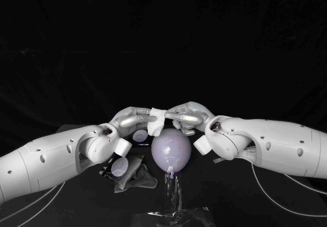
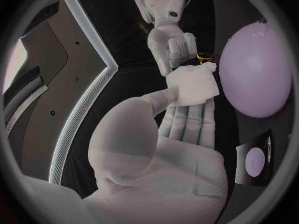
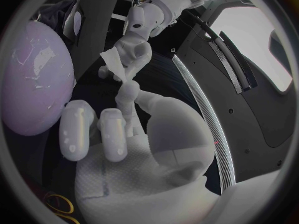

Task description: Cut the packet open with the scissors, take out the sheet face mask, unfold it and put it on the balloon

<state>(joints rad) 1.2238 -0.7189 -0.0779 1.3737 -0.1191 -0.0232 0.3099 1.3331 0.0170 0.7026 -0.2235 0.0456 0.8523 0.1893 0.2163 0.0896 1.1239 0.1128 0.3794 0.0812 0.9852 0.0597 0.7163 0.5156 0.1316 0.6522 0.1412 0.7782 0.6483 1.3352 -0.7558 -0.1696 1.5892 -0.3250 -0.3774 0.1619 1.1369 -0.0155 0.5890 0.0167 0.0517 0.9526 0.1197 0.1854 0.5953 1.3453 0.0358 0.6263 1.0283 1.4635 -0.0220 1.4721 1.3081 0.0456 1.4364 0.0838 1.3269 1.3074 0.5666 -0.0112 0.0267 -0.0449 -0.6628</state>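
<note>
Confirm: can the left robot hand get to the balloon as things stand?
Probably yes. The balloon lies just below the left robot hand, with nothing between them. But that hand and the right robot hand are both pinching the mask, so it isn't free.

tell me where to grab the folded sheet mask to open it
Probably the loose lower corner of the sheet mask, from below: it hangs folded from the left hand, the right hand at its top edge, so only the bottom is free.
</note>
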